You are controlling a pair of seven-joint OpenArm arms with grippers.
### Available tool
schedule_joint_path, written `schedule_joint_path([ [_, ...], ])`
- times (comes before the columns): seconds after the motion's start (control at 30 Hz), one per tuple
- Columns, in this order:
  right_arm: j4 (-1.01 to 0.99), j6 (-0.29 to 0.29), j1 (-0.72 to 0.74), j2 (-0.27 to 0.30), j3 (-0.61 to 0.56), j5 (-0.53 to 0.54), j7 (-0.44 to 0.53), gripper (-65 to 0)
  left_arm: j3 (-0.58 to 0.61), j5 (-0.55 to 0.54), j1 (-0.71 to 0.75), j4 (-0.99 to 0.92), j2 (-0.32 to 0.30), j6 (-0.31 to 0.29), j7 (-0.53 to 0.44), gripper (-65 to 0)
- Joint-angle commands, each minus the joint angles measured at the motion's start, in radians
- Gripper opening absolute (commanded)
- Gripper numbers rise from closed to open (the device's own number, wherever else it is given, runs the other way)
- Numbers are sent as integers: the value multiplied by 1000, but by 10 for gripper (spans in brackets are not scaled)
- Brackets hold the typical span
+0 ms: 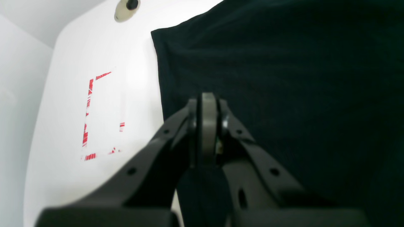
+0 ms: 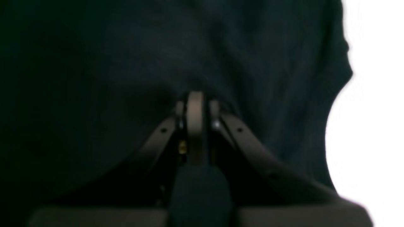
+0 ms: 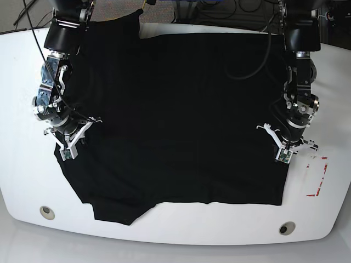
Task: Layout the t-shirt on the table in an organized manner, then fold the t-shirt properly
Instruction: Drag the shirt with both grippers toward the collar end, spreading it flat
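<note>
Your left gripper (image 1: 206,104) stood fully closed, its two jaws pressed flat against each other with no gap and no fabric visibly caught between the tips; it sat over the t-shirt (image 3: 175,115) just inside the cloth's side edge, on the side nearest the red outline mark (image 1: 94,116). Whether the tips actually touched the cloth could not be told from the wrist view. Your right gripper (image 2: 195,101) likewise showed its jaws drawn together with no visible gap, poised well above the shirt near its opposite side edge; that view was dark and blurred, so no pinch of cloth could be confirmed there. Relative to the t-shirt, bare table (image 3: 22,109) lay open beyond both side edges: a white band with the red outline mark beside your left gripper, and a narrower white strip beside your right. In front of the hem, white surface ran to the table's curved near edge, carrying two round holes, one (image 3: 47,212) toward your right arm's side and one (image 3: 285,228) toward your left arm's. The shirt was spread flat and covered most of the tabletop, reaching up to its far edge. The side edge near the red mark ran straight to a clean corner. The hem was mostly straight, but the corner near your right gripper hung lower and bulged out in an uneven flap. At the far corner on that same side a part of the fabric projected beyond the main body. The fabric was plain black with faint creases only.
</note>
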Motion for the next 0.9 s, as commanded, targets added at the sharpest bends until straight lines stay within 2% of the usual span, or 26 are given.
schedule_joint_path([
  [0.0,104,-4,-22,-2,16,0,-32,-532,-3,-3,5,67,-10,10,-17,-650],
  [0.1,180,-12,-71,-25,33,0,-50,-464,-3,-3,45,120,-9,10,6,-650],
  [0.3,289,-12,-173,-57,77,-1,-53,-404,-6,-5,120,211,16,8,55,-650],
  [0.4,314,-14,-207,-72,99,0,-53,-392,-6,-5,149,234,19,8,55,-650],
  [0.73,406,-7,-306,-197,273,0,-53,-378,-51,-5,209,264,23,8,55,-650],
  [0.87,443,-7,-335,-233,324,0,-53,-378,-101,-5,207,263,57,8,55,-650],
])
